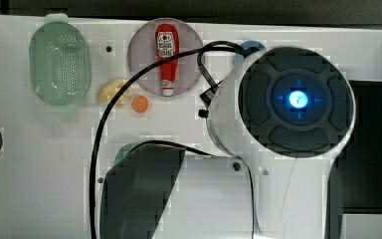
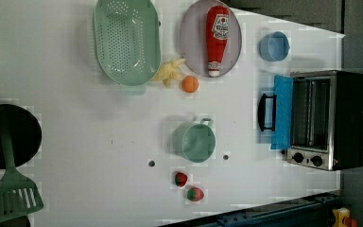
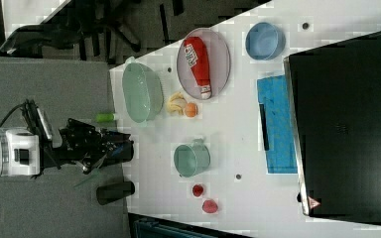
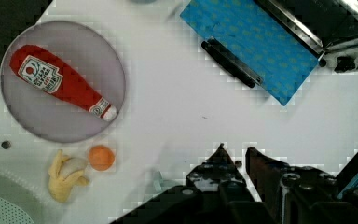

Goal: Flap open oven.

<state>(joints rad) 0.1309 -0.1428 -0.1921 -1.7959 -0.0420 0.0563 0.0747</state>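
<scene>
Left view shows the oven [image 2: 328, 120] door [image 2: 282, 112] already flapped down, so the nearly closed, empty gripper [image 4: 233, 156] probably need only pull clear.

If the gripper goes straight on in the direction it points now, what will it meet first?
Probably bare table. In the wrist view the gripper points down at white surface between the plate with the ketchup bottle and the flapped-open blue oven door. Its height above the table is unclear.
</scene>
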